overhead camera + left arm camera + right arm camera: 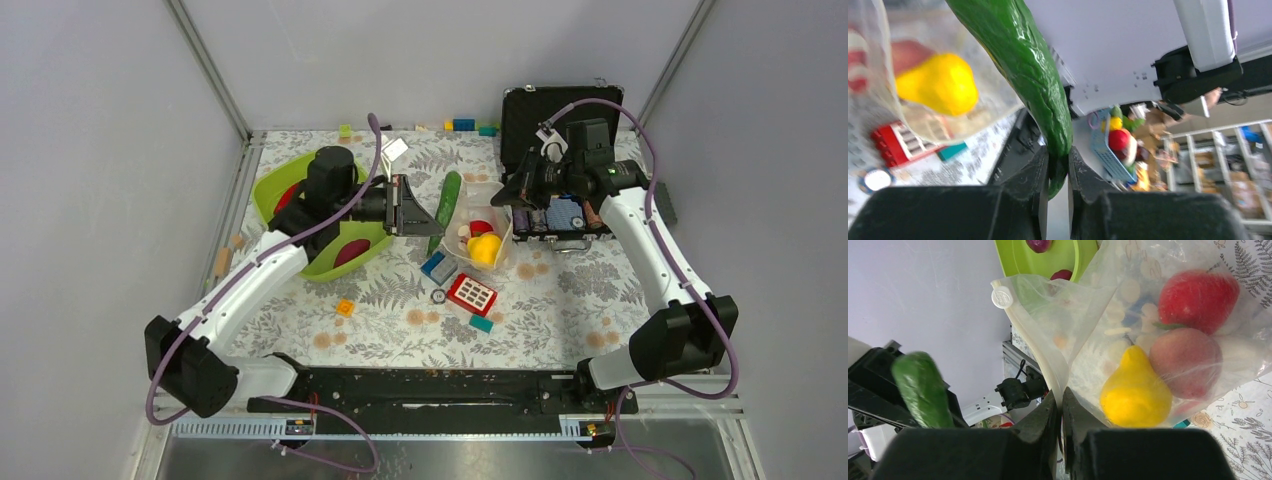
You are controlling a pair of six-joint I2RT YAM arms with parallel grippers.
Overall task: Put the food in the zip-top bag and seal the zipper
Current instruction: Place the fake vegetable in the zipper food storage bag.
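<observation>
My left gripper (430, 212) (1058, 167) is shut on the lower end of a long green cucumber (446, 203) (1033, 70), held tilted just left of the zip-top bag (478, 238) (1088, 315). My right gripper (507, 196) (1061, 407) is shut on the bag's mouth edge, pinching the whitish zipper (1035, 340) and holding the mouth up. Inside the bag lie a yellow fruit (485, 249) (1135, 390) (938, 82), a pink peach (1185, 360) and a red fruit (1198, 295). The cucumber (923, 390) shows beyond the mouth in the right wrist view.
A lime-green tub (300, 215) (1048, 257) with dark red pieces sits under the left arm. An open black case (560, 120) stands behind the right gripper. A red block (472, 293), blue blocks (437, 266), a poker chip (438, 295) and small blocks (345, 307) lie on the patterned cloth.
</observation>
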